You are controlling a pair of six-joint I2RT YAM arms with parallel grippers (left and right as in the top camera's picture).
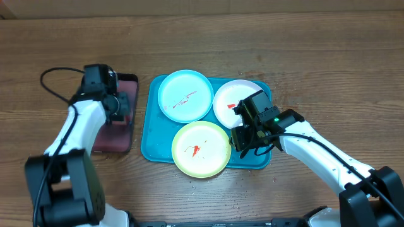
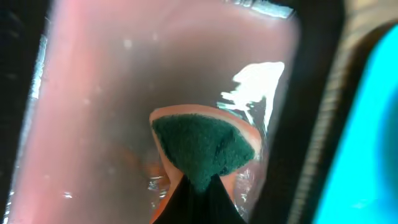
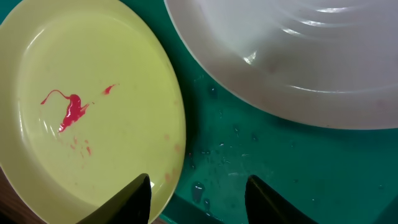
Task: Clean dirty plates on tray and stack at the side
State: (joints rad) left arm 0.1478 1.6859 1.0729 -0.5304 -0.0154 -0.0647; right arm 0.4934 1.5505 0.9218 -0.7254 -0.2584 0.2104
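Note:
Three plates lie on the teal tray (image 1: 149, 129): a light blue one (image 1: 184, 94) at the back left, a white one (image 1: 237, 102) at the back right, a green-rimmed one (image 1: 201, 149) at the front. All have red smears. My right gripper (image 1: 247, 140) is open just above the tray (image 3: 261, 149), its fingers astride the green plate's right rim (image 3: 93, 112), with the white plate (image 3: 292, 56) behind. My left gripper (image 1: 120, 104) is over the small black tray (image 1: 113, 135) and is shut on a green and orange sponge (image 2: 202, 146).
The small black tray with its wet pinkish inside (image 2: 124, 93) lies left of the teal tray, whose edge shows in the left wrist view (image 2: 367, 143). Bare wooden table (image 1: 315, 57) surrounds both. A black cable (image 1: 53, 82) loops at the far left.

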